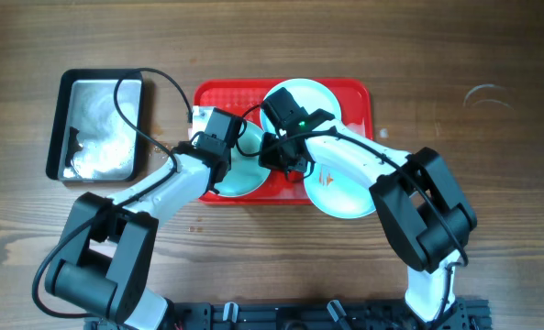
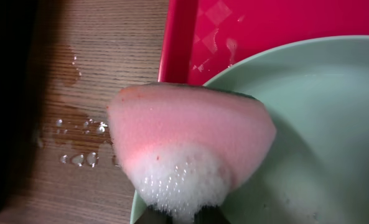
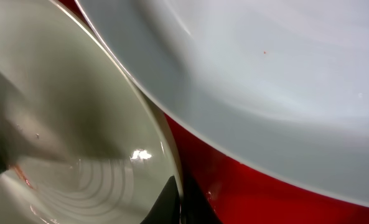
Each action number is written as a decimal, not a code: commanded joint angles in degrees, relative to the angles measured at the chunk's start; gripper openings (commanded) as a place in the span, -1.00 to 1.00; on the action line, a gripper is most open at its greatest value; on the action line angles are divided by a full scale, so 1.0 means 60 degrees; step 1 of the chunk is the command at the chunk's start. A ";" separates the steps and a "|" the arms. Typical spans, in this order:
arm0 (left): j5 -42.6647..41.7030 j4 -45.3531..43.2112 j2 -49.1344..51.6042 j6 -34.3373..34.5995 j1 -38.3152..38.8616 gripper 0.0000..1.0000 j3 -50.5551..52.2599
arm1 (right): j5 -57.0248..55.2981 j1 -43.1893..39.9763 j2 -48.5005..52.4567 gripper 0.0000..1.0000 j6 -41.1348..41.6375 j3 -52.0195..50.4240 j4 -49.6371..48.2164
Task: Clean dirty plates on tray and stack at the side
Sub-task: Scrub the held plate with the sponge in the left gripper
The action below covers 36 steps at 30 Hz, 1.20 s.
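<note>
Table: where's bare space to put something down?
Widest bare wood lies right of the tray, also along the far edge beyond tray and tin. The gap between tin and tray is narrow, wet, crossed by a cable. The tray is crowded with plates.

Left wrist view.
- Sponge (image 2: 190,134): pink, wedge-shaped in frame, with a thin dark green edge along its far side. White foam (image 2: 181,180) covers its near end.
- Left gripper (image 2: 183,218): only dark finger tips show at the bottom edge, clamped on the foamy end of the sponge.
- Plate (image 2: 321,124): pale green, fills the right and near right. The sponge lies across its left rim.
- Tray (image 2: 271,25): red, far side, wet patches on its floor. Its left rim runs down behind the sponge.
- Table (image 2: 103,50): wood, left. Water drops (image 2: 78,158) lie just left of the sponge.
- Far left of frame dark, nothing legible.
</note>
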<state>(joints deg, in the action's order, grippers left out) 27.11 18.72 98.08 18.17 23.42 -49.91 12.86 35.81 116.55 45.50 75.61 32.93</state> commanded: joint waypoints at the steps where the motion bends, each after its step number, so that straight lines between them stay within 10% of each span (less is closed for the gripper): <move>1: 0.1089 0.0350 -0.0306 0.0423 -0.0062 -0.92 -0.0288 | -0.0127 0.0018 0.0317 -0.91 0.0160 -0.0025 0.0168; 12: -0.4302 0.0637 -0.1067 0.1621 -0.0007 -0.92 -0.0291 | -0.1647 0.0022 -0.1759 -0.91 -0.0845 -0.0018 0.1920; 16: -0.5176 0.0302 -0.0688 0.0382 0.0102 -0.92 -0.0291 | -0.1643 0.0022 -0.1785 -0.91 -0.1056 -0.0018 0.2058; 36: -0.2116 0.0943 0.0361 -0.0244 0.0189 -0.92 -0.0313 | -0.1643 0.0018 -0.1785 -0.91 -0.0980 -0.0018 0.2193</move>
<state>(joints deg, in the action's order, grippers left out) 11.62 22.90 99.53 17.76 24.69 -53.74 2.74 35.59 107.55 40.23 75.44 45.91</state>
